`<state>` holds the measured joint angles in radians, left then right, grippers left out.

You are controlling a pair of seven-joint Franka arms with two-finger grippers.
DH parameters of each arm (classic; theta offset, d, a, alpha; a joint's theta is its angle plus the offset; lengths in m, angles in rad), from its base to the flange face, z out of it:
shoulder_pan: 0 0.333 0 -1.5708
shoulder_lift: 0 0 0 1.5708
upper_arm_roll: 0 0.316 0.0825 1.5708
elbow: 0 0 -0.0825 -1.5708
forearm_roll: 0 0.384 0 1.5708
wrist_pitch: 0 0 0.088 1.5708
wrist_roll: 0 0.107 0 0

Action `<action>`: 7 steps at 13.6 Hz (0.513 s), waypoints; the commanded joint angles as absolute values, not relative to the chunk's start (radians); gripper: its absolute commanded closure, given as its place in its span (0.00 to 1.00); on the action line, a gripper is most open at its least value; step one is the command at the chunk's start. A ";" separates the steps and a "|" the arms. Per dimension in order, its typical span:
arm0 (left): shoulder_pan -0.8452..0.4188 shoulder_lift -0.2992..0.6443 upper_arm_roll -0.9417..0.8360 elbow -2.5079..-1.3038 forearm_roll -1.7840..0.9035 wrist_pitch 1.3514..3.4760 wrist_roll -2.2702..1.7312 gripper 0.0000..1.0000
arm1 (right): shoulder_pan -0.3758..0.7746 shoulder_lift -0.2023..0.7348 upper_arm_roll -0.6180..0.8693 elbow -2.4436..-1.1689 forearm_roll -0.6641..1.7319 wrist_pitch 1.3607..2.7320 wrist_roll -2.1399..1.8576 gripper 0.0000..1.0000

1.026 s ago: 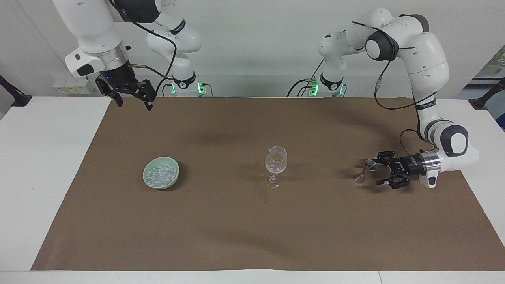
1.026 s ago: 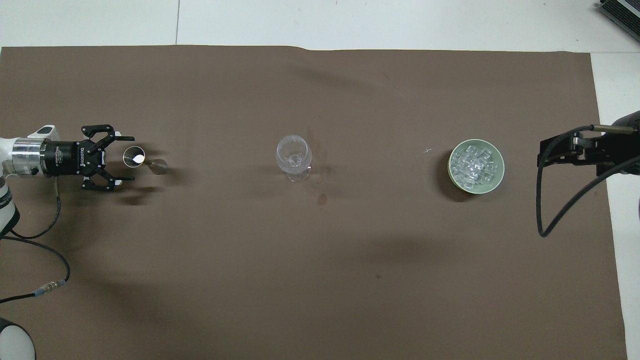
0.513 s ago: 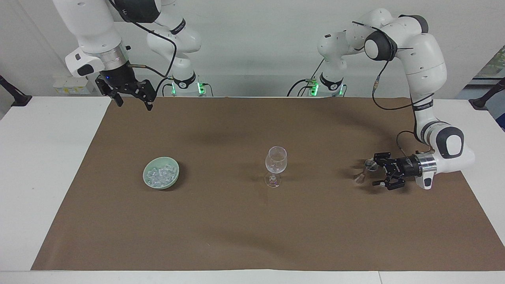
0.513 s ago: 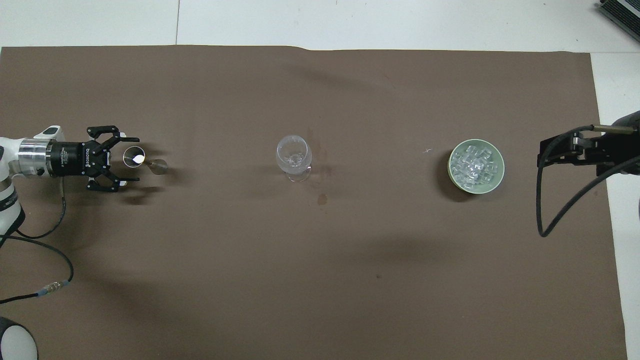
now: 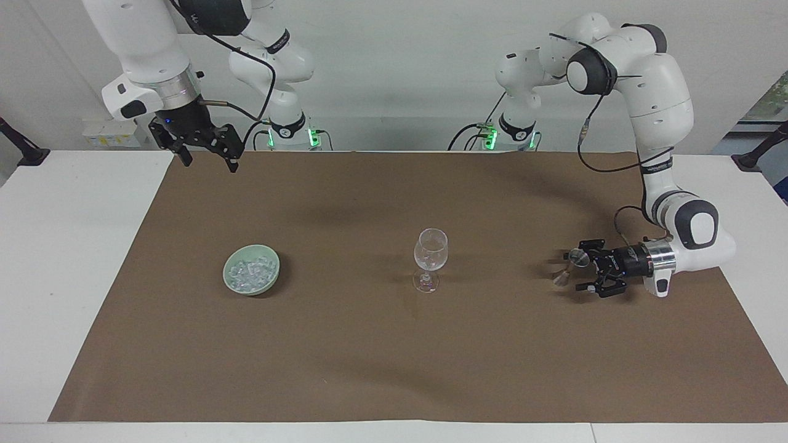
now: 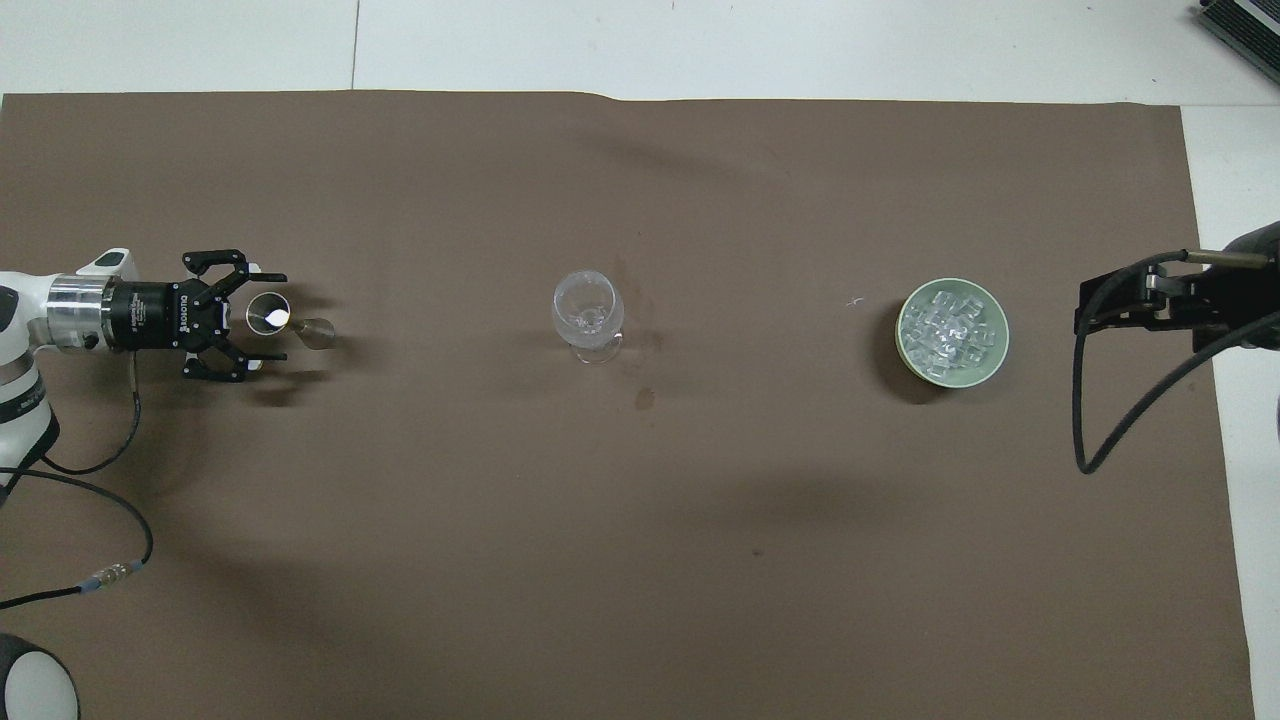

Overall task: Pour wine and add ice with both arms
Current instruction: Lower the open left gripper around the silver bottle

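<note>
I see my right gripper (image 5: pixel 205 157) waiting high over the brown mat's (image 5: pixel 394 357) right-hand edge, fingers spread and empty. Roughly in line with it, a row: the pale green bowl (image 6: pixel 993 362) with the ice (image 6: pixel 950 330), the clear stemmed wine glass (image 5: pixel 430 253) mid-mat, and the small metal double-cone measuring cup (image 6: pixel 269 316) toward my left arm's end. My left gripper (image 6: pixel 262 325) lies level around the cup, fingers apart, not yet gripping. My worry: closing off-centre could tip this narrow cup and spill it.
</note>
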<state>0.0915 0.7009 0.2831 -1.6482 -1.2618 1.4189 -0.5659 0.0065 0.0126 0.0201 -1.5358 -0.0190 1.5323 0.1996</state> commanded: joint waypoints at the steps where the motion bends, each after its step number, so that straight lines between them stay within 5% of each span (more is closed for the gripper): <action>1: 0.081 0.695 0.288 -1.672 -1.285 1.431 -0.546 0.00 | -0.005 0.006 0.021 -1.548 0.006 1.545 0.170 0.00; 7: 0.083 0.693 0.288 -1.677 -1.299 1.427 -0.552 0.00 | -0.003 0.006 0.021 -1.548 0.006 1.543 0.170 0.00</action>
<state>0.0915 0.7008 0.2816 -1.6548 -1.2767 1.4189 -0.5640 0.0065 0.0126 0.0201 -1.5359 -0.0190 1.5323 0.1996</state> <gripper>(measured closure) 0.000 0.000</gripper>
